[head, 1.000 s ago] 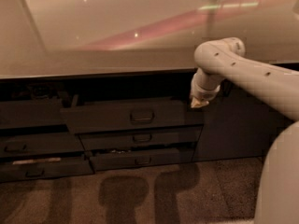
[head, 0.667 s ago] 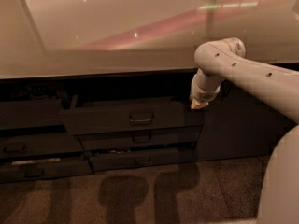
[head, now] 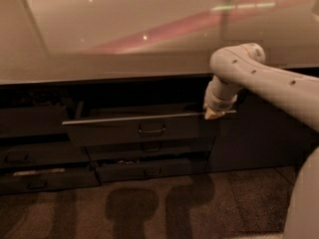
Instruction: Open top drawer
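Note:
The top drawer (head: 109, 129) is a wide dark grey drawer under the pale counter, pulled out a little, its top edge catching light. Its small loop handle (head: 151, 130) sits at the centre of the front panel. My gripper (head: 214, 113) hangs from the white arm at the drawer's upper right corner, at the top edge of the front panel. The gripper's tip is pale and points down.
A glossy pale countertop (head: 124, 34) runs above. Two shorter dark drawers (head: 149, 171) with like handles sit below the top drawer. More dark drawers (head: 30, 158) stand at the left, a dark cabinet panel (head: 259, 133) at the right. Brown carpet (head: 149, 208) covers the floor.
The top drawer has slid further out towards the camera, and my gripper has come with it at its right corner.

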`<state>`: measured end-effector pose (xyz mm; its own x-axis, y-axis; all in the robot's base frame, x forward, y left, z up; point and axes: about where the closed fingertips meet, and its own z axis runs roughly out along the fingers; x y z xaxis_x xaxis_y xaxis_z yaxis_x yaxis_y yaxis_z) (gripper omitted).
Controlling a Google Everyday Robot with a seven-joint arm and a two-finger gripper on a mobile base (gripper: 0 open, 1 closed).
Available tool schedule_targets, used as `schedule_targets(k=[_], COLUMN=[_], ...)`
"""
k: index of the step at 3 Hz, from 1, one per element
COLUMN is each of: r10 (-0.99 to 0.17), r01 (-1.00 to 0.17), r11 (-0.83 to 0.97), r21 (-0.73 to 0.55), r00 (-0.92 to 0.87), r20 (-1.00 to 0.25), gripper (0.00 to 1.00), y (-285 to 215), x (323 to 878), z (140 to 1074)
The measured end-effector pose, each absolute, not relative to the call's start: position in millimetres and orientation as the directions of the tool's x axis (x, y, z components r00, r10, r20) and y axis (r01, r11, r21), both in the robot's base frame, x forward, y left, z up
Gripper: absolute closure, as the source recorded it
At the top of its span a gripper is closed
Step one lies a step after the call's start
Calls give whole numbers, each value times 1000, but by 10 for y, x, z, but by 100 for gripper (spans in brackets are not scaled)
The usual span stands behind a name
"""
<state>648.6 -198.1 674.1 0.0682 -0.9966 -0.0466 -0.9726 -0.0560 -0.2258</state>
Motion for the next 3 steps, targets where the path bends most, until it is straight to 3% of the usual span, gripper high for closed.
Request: schedule_targets(k=[3], r10=[-996], r01=[-973], r11=[-59], r21=[-225], r00=[71], r20=[-49], gripper=[100], y=[-1993], x=[6380], z=[6767])
